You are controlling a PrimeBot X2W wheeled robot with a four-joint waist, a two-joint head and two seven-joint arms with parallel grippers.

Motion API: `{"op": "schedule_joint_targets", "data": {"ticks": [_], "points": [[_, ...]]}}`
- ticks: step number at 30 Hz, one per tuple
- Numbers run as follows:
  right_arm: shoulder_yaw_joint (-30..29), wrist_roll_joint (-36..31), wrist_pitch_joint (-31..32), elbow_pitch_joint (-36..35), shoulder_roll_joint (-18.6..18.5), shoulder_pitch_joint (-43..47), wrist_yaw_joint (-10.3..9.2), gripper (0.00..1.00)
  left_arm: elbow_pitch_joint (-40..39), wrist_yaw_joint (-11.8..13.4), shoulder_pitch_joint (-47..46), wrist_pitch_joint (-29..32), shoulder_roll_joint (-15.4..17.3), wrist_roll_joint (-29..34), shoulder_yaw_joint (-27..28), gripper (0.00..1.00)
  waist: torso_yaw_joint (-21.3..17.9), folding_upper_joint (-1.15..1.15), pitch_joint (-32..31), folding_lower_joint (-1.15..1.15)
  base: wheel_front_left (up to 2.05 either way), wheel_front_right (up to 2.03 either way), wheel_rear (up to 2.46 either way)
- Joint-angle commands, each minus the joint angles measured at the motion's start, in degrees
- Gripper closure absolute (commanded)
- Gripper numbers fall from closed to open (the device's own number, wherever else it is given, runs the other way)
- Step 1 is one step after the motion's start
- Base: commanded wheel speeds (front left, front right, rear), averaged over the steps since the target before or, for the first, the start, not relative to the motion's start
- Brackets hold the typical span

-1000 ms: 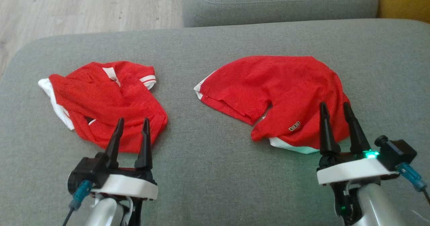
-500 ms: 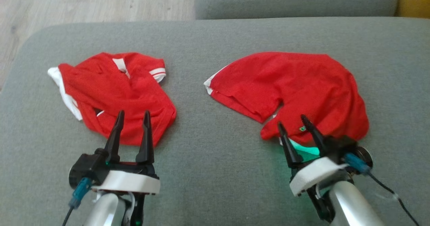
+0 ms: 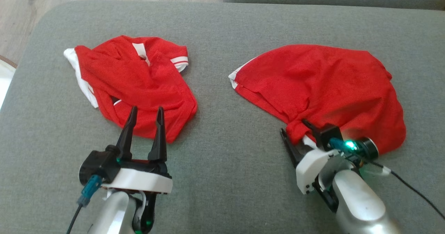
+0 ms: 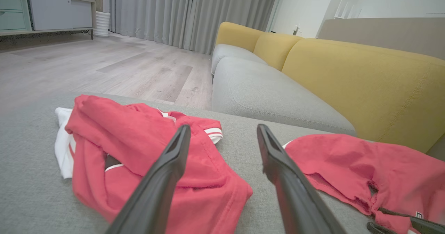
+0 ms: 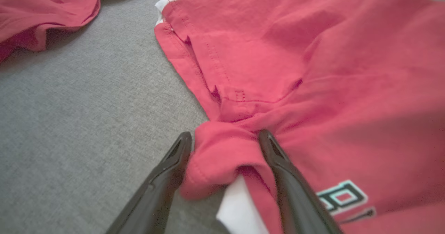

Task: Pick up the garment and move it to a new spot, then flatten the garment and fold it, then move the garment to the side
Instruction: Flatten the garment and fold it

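While my right pincer (image 3: 293,127) stands released astride a bunched fold at the near edge of the right-hand garment (image 3: 326,77), crumpled on the cushion (image 3: 222,178), and my left pincer (image 3: 145,109) hangs released, I judge pickup in hand: next, clench and lift.

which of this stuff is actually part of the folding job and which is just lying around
In the job: right red garment, a fold of it between the fingers of the open right gripper; grey cushion under it.

Lying about, it seems: left red garment with white trim, the open left gripper by its near edge; yellow sofa; wood floor.
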Motion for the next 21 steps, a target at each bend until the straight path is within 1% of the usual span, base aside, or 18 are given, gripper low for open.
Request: {"op": "schedule_joint_targets", "data": {"ticks": [1, 3, 4, 5, 6, 10, 12, 13, 15, 17, 19, 21], "points": [[1.57, -0.62, 1.3, 1.07, -0.03, -1.25, -0.04, 0.0, -1.42, -0.22, -2.72, -0.54, 0.08, 0.78, 2.28, 0.0, 0.29, 0.0, 0.22, 0.0, 0.0, 0.0, 0.0], [1.86, -0.56, 1.53, 2.48, -0.03, -1.93, -0.04, 0.0, -1.24, -0.37, -2.89, -0.54, -0.13, 0.94, 2.42, 0.0, 0.44, 0.0, 0.25, 0.0, 0.0, 0.0, 0.0], [1.89, -0.45, 1.43, 3.04, -0.03, -2.23, -0.04, 0.16, -1.12, -0.43, -2.98, -0.54, -0.22, 1.01, 2.49, 0.0, 0.5, 0.0, 0.2, 0.0, 0.0, 0.0, 0.0], [1.79, 0.01, 1.02, 3.33, -0.03, -2.6, -0.04, 0.83, -1.04, -0.47, -3.08, -0.54, -0.31, 1.07, 2.6, 0.0, 0.51, 0.0, 0.15, 0.0, 0.0, 0.0, 0.0], [1.71, 0.47, 0.37, 3.41, -0.03, -2.99, -0.04, 1.0, -1.01, -0.5, -3.19, -0.54, -0.4, 1.12, 2.75, 0.0, 0.5, 0.0, 0.06, 0.0, 0.0, 0.0, 0.0], [2.19, 3.41, -3.11, 2.48, -0.03, -4.66, -0.04, 1.0, -1.04, -0.61, -3.23, -0.54, -0.69, 1.45, 3.4, 0.0, 0.27, 0.0, -0.79, 0.0, 0.0, 0.0, 0.0], [3.33, 5.58, -4.78, 1.54, -0.03, -5.78, -0.04, 1.0, -1.0, -0.67, -3.04, -0.54, -0.84, 1.58, 3.68, 0.0, 0.25, 0.0, -1.53, 0.0, 0.0, 0.0, 0.0], [5.15, 8.86, -5.95, 0.1, -0.03, -7.17, -0.04, 1.0, -1.0, -0.73, -2.71, -0.54, -0.99, 1.62, 3.95, 0.0, 0.31, 0.0, -2.33, 0.0, 0.0, 0.0, 0.0], [7.75, 13.35, -6.79, -2.03, -0.03, -8.8, -0.04, 1.0, -1.0, -0.77, -2.25, -0.54, -1.13, 1.66, 4.21, 0.0, 0.41, 0.0, -3.23, 0.0, 0.0, 0.0, 0.0], [9.82, 20.11, -7.11, -4.63, -0.03, -10.55, -0.04, 1.0, -1.05, -0.71, -1.66, -0.54, -1.25, 1.62, 4.61, 0.0, 0.56, 0.0, -4.15, 0.0, 0.0, 0.0, 0.0], [12.54, 24.13, -7.59, -7.29, -0.03, -13.37, -0.04, 1.0, -1.26, -0.59, -0.87, -0.54, -1.38, 1.19, 5.32, 0.0, 0.71, 0.0, -5.08, 0.0, 0.0, 0.0, 0.0], [14.02, 28.59, -8.25, -10.07, -0.03, -16.21, -0.04, 1.0, -1.4, -0.6, -0.04, -0.54, -1.47, 1.02, 5.71, 0.0, 0.85, 0.0, -5.9, 0.0, 0.0, 0.0, 0.0]]}}
